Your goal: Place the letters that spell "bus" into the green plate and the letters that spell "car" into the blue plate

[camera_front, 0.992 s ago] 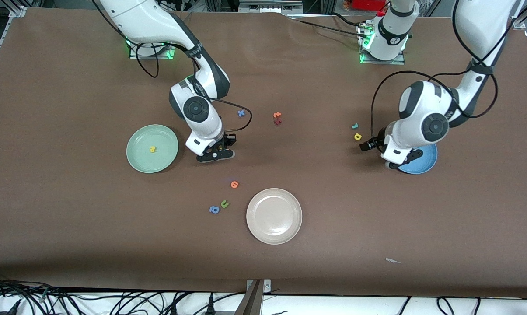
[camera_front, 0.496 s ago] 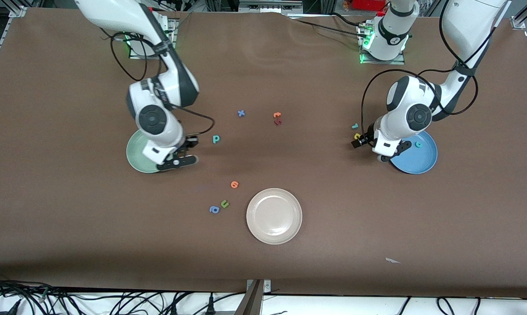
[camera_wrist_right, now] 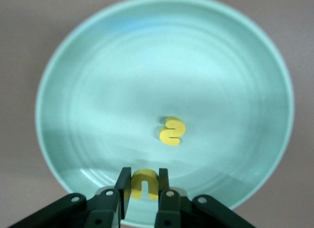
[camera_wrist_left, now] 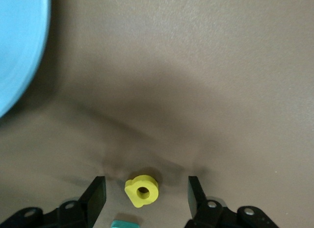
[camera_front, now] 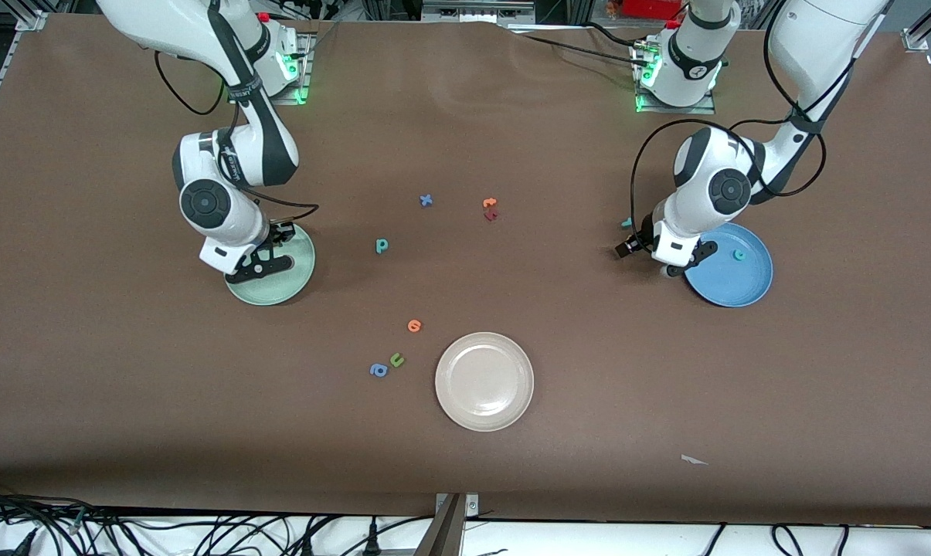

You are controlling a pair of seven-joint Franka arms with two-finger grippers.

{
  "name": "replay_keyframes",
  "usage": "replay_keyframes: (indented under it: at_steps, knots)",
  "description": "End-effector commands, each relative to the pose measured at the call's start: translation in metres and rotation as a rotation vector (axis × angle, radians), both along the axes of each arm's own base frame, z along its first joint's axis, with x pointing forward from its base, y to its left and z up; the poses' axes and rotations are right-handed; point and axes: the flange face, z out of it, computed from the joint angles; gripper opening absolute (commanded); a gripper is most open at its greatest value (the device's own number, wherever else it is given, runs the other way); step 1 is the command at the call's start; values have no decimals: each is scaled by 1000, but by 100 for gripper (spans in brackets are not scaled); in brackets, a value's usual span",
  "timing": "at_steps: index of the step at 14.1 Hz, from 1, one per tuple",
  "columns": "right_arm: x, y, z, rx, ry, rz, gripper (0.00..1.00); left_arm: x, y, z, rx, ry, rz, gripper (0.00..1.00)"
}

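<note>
Foam yellow u over glossy green plate

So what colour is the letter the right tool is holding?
Yellow: the u in the right tool, best in the right wrist view.

s in green plate | c in blue plate

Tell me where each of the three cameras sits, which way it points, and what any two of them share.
Front view: high across the table, facing both arms' bases; shows both arms.
Left wrist view: on the left arm, looking down past the open left gripper at the yellow a.
Right wrist view: on the right arm, looking down past the right gripper, shut on the yellow u, over the green plate.
Shared: front and right wrist views both show the green plate.
</note>
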Motion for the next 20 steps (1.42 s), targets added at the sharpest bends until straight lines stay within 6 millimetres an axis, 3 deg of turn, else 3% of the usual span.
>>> replay_keyframes:
  at_steps: [1, 2, 3, 5, 8, 11, 13, 15, 18, 20]
  knots:
    - [-10, -2, -3, 13, -13, 17, 64, -2, -4, 3, 2, -12, 3, 76]
    - [-10, -2, -2, 12, -13, 9, 93, -4, -6, 2, 3, -8, -2, 75]
    - [-8, -1, 4, 13, -16, 0, 99, -4, -7, 2, 3, -8, -5, 69]
    - [3, 10, 24, 26, -23, -15, 98, -4, -7, 1, 2, -6, -5, 58]
    - [9, 83, 59, 4, 1, -131, 98, -5, -7, 0, 1, -4, -7, 52]
    - [2, 150, 64, 9, -42, -243, 95, -8, -8, -4, 2, 5, -16, 52]
    - [-8, 190, 52, 45, -85, -271, 92, -8, -8, -5, 9, 3, -34, 49]
    - [-12, 206, 31, 61, -113, -322, 86, -8, -8, -6, 8, 4, -32, 46]
    - [-22, 220, 3, 72, -114, -302, 56, -7, -7, -6, 8, 3, -39, 37]
    - [-21, 222, -5, 87, -129, -303, 54, -7, -7, -7, 15, -1, -56, 34]
